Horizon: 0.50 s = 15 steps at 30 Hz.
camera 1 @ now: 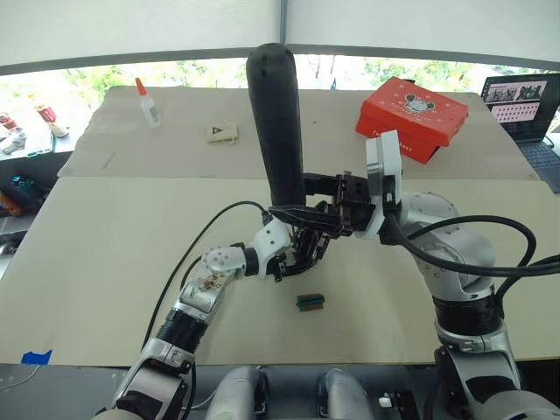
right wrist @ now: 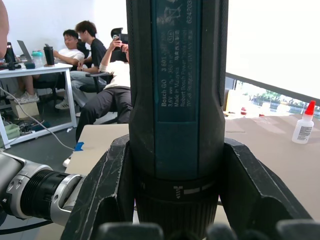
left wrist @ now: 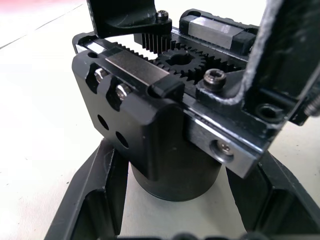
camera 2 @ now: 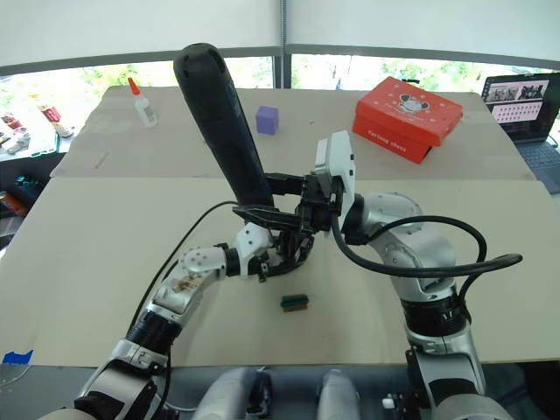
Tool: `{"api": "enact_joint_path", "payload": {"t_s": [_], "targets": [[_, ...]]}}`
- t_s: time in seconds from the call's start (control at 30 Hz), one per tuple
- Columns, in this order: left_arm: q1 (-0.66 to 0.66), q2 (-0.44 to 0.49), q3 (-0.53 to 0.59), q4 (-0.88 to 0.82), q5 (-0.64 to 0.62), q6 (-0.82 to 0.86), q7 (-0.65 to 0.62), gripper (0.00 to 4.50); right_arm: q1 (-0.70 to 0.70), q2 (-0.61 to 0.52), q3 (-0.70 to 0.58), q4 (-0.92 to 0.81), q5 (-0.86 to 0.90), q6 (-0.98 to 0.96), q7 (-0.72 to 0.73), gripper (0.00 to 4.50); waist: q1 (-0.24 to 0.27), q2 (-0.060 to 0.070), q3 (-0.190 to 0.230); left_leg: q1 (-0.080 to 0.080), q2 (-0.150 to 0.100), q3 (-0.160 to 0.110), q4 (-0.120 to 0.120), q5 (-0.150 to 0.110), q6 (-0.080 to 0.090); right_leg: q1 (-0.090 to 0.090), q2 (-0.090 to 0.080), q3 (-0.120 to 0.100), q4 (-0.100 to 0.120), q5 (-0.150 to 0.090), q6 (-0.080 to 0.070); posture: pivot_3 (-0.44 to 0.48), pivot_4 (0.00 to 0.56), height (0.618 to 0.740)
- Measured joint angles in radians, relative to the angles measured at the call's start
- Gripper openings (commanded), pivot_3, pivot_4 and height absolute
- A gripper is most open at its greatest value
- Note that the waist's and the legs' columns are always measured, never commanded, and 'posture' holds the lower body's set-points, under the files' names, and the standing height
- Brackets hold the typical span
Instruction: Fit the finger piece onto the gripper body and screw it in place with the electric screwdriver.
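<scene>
Cardboard: your tabletop [camera 1: 105,262] is covered in tan sheets.
Right gripper [camera 1: 308,203]: closed on the screwdriver [camera 1: 276,122], frame centre.
Left gripper [camera 1: 293,254]: clamping the gripper body [left wrist: 165,125] beneath it.
Room: people [right wrist: 100,65] seated at a desk behind you.

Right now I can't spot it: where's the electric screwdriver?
The electric screwdriver stands tilted at table centre, clamped in the right pincer, tip down at the gripper body.

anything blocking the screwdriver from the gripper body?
Nothing visible. The right hand holds the screwdriver directly over the gripper body, which the left hand clamps by its base. The bit tip is hidden.
</scene>
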Motion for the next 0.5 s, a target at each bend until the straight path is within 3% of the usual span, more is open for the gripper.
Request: {"api": "enact_joint_path", "payload": {"t_s": [0.5], "targets": [[0.000, 0.000, 0.001, -0.002, -0.002, 0.006, 0.000, 2.28, 0.000, 0.000, 0.000, 0.010, -0.025, -0.011, 0.001, 1.92, 0.000, 0.000, 0.000, 0.000, 0.000, 0.000, 0.000, 0.000, 0.000, 0.000, 0.000, 0.000, 0.000, 0.000, 0.000, 0.000, 0.150, 0.740]]}}
